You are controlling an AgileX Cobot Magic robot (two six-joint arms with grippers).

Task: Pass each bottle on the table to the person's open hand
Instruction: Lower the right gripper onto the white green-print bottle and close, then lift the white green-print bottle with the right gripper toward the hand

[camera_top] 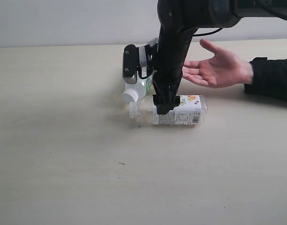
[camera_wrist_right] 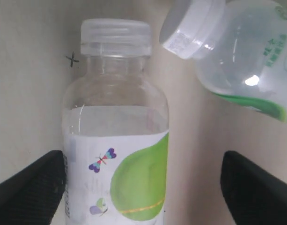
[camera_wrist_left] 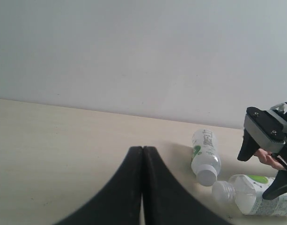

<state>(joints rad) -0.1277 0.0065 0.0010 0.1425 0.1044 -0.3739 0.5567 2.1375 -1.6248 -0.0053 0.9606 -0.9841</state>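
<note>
The table [camera_top: 63, 164] is a wide, pale beige top with faint wood grain; its far edge meets a plain light wall. Two clear bottles with white-green labels lie on their sides on it, a short way in from that far edge. The nearer bottle [camera_top: 180, 112] lies roughly parallel to the far edge. The second bottle [camera_top: 134, 93] lies behind it at an angle, toward the far edge, their white caps just beside each other. A small dark speck [camera_top: 121, 163] marks the bare surface nearer the camera.
</note>
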